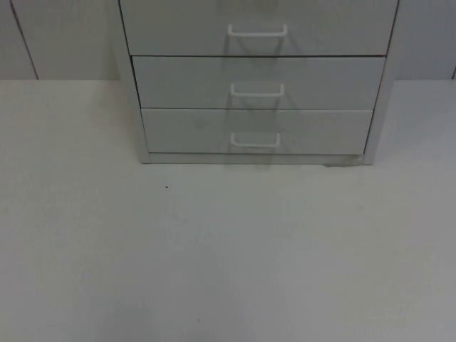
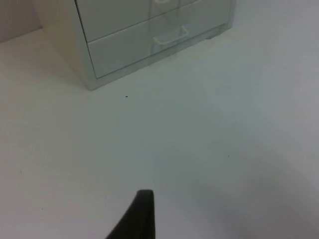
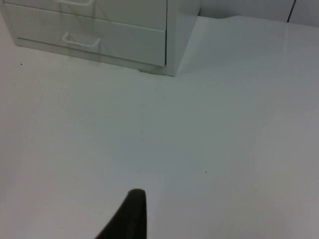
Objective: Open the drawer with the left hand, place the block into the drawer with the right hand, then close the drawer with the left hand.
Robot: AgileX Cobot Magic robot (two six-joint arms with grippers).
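A white drawer cabinet (image 1: 256,85) stands at the back middle of the table, against the wall. Three of its drawers face me, all shut flush: top drawer (image 1: 178,28), middle drawer (image 1: 185,82) and bottom drawer (image 1: 185,132). Each carries a white loop handle in the middle, such as the bottom handle (image 1: 254,140). My left gripper (image 2: 142,214) hovers over bare table, well short of the cabinet (image 2: 124,50) and off to its left front. My right gripper (image 3: 130,214) hangs over bare table too, off the cabinet's (image 3: 114,45) right front corner. Both arms wait.
The white table top (image 1: 228,256) stretches wide in front of the cabinet. A tiny dark speck (image 1: 167,187) lies just before the cabinet's left corner. The grey partition wall (image 1: 57,35) closes the table behind.
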